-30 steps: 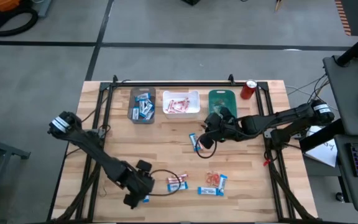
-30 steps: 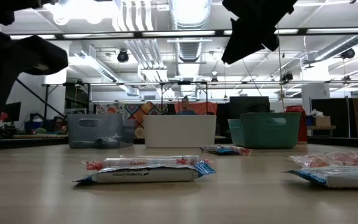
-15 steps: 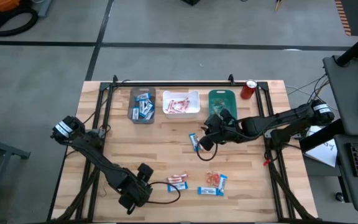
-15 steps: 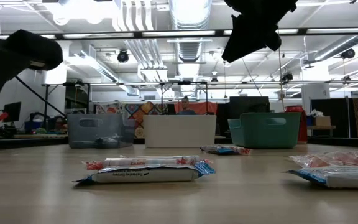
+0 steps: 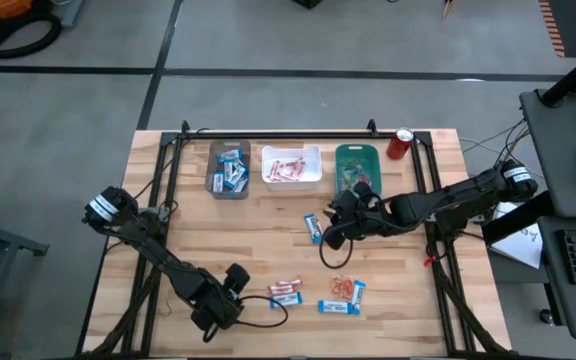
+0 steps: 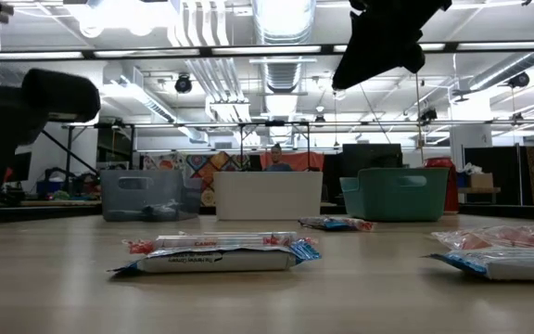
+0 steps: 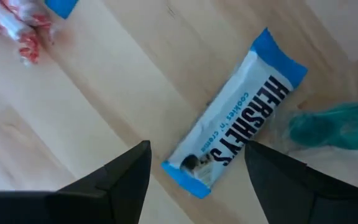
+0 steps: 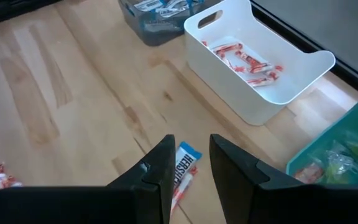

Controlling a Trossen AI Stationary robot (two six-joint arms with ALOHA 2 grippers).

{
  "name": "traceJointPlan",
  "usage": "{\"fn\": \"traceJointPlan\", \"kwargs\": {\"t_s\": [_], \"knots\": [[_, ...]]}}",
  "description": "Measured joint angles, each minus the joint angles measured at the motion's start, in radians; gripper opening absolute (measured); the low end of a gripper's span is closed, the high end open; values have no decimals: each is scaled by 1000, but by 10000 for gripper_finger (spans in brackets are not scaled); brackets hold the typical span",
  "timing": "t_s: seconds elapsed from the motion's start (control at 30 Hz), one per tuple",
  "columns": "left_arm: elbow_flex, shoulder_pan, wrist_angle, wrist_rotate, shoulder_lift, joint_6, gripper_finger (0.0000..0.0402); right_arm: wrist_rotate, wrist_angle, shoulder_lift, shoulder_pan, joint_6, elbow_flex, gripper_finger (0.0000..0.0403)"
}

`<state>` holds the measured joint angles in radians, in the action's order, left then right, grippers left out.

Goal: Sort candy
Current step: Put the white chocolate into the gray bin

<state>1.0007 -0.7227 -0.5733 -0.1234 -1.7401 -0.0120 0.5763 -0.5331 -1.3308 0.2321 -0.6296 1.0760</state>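
Overhead, left claw sits low near the surface's front-left corner, with the red-and-white bars just beside it toward the centre. Right claw hangs over the middle, close to a blue-and-white bar lying roughly front to back. Grey bin, white bin and teal bin line the far edge; open wood lies between.

Table-level view: one bar lies flat, broadside on.

Left wrist view: fingers apart, straddling a blue-and-white bar that runs diagonally across the gap, probably just below the tips.

Right wrist view: fingers narrowly apart, holding nothing, with the bar lengthwise just beyond them.
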Motion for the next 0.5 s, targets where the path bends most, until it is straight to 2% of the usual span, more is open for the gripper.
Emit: {"fn": "traceJointPlan", "kwargs": {"t_s": [0.27,0.5], "knots": [[-39,4,51,-1,3,-39,239,2,2,0,2,-10,0,93],[-45,19,63,7,3,-67,207,2,21,0,2,-14,-1,93]]}}
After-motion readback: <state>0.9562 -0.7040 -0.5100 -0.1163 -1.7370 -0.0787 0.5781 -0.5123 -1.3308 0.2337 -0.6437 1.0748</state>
